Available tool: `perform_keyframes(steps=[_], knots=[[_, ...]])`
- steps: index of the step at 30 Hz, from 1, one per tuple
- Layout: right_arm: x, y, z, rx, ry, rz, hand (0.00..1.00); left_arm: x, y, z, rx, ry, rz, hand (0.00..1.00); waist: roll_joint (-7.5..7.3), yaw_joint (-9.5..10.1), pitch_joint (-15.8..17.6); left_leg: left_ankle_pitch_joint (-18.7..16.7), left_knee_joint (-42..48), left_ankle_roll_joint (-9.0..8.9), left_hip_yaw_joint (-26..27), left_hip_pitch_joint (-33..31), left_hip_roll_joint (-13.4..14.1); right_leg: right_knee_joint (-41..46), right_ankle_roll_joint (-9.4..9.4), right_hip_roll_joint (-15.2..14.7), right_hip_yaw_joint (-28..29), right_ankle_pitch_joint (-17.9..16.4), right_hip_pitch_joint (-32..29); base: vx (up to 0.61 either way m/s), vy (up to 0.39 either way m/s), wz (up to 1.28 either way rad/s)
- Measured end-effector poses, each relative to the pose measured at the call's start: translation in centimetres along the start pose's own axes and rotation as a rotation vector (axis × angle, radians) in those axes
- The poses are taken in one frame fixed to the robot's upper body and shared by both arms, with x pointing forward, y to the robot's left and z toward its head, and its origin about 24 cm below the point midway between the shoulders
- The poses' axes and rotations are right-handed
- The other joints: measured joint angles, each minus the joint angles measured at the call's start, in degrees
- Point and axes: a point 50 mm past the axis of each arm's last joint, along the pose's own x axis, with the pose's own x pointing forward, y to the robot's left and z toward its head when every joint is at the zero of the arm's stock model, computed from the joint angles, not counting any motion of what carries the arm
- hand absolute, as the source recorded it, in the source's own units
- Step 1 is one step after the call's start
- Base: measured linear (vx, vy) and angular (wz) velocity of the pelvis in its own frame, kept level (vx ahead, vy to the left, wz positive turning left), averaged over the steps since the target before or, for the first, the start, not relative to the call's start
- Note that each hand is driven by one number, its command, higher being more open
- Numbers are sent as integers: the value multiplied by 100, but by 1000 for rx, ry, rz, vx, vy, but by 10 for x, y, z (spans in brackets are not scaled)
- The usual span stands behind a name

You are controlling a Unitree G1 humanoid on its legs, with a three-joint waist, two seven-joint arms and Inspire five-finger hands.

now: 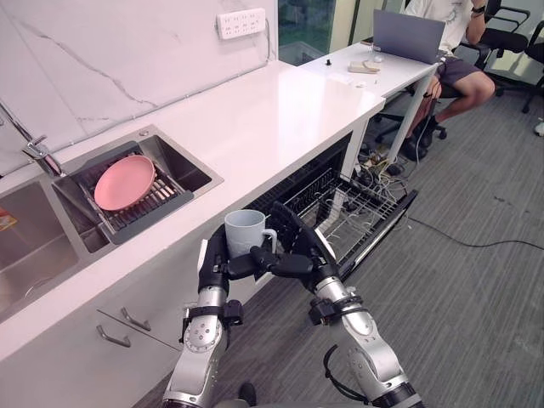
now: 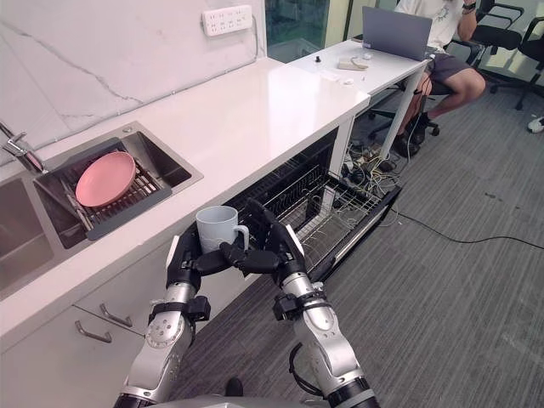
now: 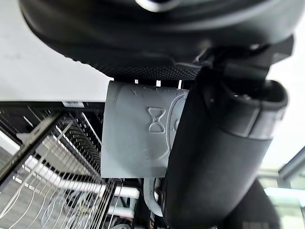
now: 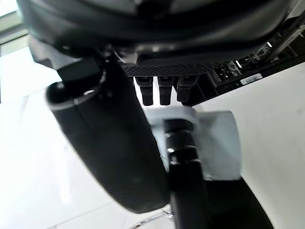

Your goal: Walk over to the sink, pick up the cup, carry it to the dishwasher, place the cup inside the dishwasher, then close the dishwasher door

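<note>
I hold a pale grey-blue cup [image 1: 245,229] upright in front of the counter edge, in my left hand. My left hand [image 1: 212,265] stands against its left side with the thumb across the lower front; the left wrist view has that thumb [image 3: 214,157] pressed on the cup [image 3: 138,129]. My right hand [image 1: 303,255] is open at the handle side, not yet gripping, its fingers up behind the cup and its thumb reaching under the front. The cup [image 4: 219,138] sits in the left hand, just short of those fingers and the thumb. The dishwasher [image 1: 361,212] is open just right of the hands, its wire rack pulled out over the lowered door.
A pink plate [image 1: 125,181] lies on a rack in the steel sink [image 1: 191,174] at the left, with a tap [image 1: 36,151] behind. The white counter [image 1: 272,119] runs to a desk where a person [image 1: 459,68] sits by a laptop [image 1: 408,36]. A cable [image 1: 463,242] crosses the grey floor.
</note>
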Motion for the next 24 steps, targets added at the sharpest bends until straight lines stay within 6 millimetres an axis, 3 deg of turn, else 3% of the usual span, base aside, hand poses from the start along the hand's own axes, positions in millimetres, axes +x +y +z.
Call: perform_keyframes(steps=[11,12,24], knots=[[6,1,-6,70,42,8,90,-2,-8,-2,19,12,-88,30,-63,4,-67,20,-3,3,-2,-13,21,-43,-20,5,1,35,12,-10,-3,0],[6,2,-5,83,42,7,30,-2,-9,-1,20,9,-94,30,-65,3,-69,25,-3,1,-2,-13,24,-43,-27,7,2,40,12,-30,-6,0],[13,1,-2,203,46,-11,30,-2,-9,9,44,-35,-120,30,-155,-9,-167,67,-35,-9,-17,3,34,-35,-56,53,-10,61,12,-14,-5,0]])
